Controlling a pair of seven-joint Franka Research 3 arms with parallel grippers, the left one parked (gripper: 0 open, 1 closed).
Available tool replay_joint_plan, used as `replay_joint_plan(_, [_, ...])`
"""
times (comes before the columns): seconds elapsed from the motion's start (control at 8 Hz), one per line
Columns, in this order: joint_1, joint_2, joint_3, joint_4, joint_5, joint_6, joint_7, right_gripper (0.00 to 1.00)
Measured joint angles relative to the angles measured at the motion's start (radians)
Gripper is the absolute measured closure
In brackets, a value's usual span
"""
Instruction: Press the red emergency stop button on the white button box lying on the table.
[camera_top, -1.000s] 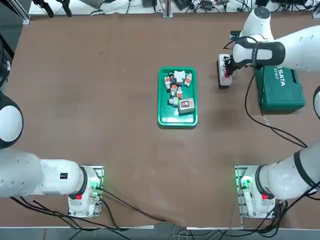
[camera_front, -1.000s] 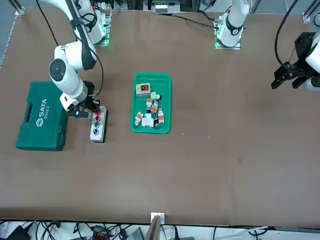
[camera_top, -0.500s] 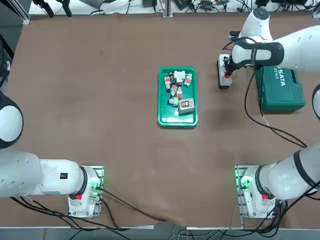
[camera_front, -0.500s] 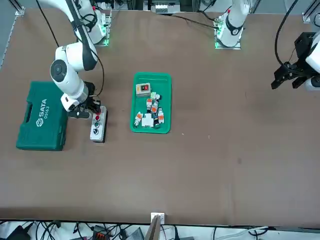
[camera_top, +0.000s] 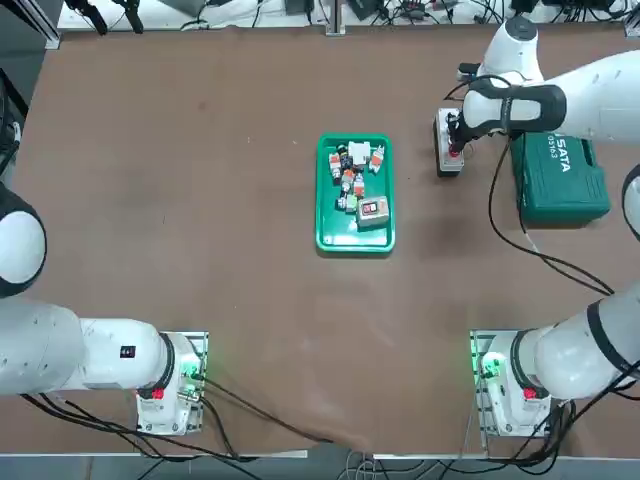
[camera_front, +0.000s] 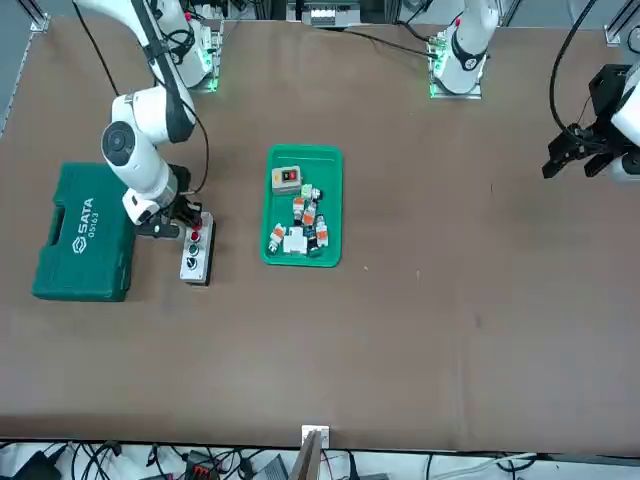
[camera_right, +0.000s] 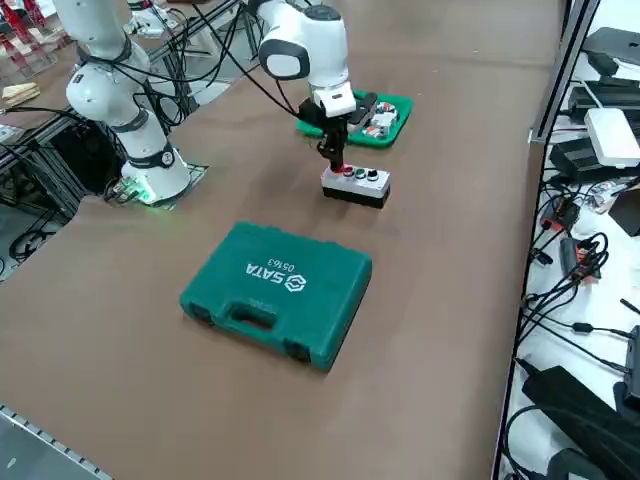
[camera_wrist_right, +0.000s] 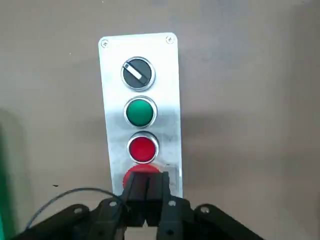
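Right gripper (camera_wrist_right: 146, 182): black two-finger claw, fingers pressed together with nothing between them, pointing straight down over one end of the box.

Item 1. Small round red emergency stop button (camera_wrist_right: 141, 171): sits at the end of the row, and we see it half hidden beneath the closed fingertips. We cannot tell whether the tips are touching it or are just above it.

Item 2. Narrow white-grey oblong button box (camera_wrist_right: 111, 100): lies flat on the table's right half, toward the far edge. On its face we count, in a row with the stop button, a black selector knob (camera_wrist_right: 138, 74), a round green button (camera_wrist_right: 139, 111) and a smaller red button (camera_wrist_right: 142, 149).

Item 3. Large flat brown table (camera_top: 200, 200): carries all the items listed.

Item 4. Dark green plastic toolcase (camera_top: 560, 178): just beside the box, nearer the table's right edge, apart from it.

Item 5. Green rectangular tray of small parts (camera_top: 324, 190): near the table's centre, well apart from the box.

Change noted: against the views of a second ago, the claw has barely moved. It stays over the same red end of the box, with only a slight drop of the wrist, and the box has not shifted.

Our reading: alignment looks finished, and the press itself is either under way or due next. A short straight push downward should do it. We judge a drift onto the smaller red button to be the main risk.
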Motion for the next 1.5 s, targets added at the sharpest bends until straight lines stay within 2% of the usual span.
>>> replay_joint_plan(0.38, [0.0, -0.002, 0.0, 0.006, 0.0, -0.017, 0.001, 0.98])
replay_joint_plan(0.62, [-0.001, -0.028, -0.01, 0.058, 0.001, -0.16, 0.008, 0.98])
replay_joint_plan(0.88, [-0.002, -0.098, -0.014, 0.192, 0.004, -0.349, 0.041, 0.94])
replay_joint_plan(1.0, [-0.005, -0.127, -0.018, 0.276, 0.005, -0.435, 0.048, 0.88])
replay_joint_plan(1.25, [-0.028, -0.144, -0.03, 0.424, 0.005, -0.591, 0.047, 0.55])
replay_joint_plan(1.5, [-0.068, -0.139, -0.035, 0.513, 0.003, -0.714, 0.011, 0.17])
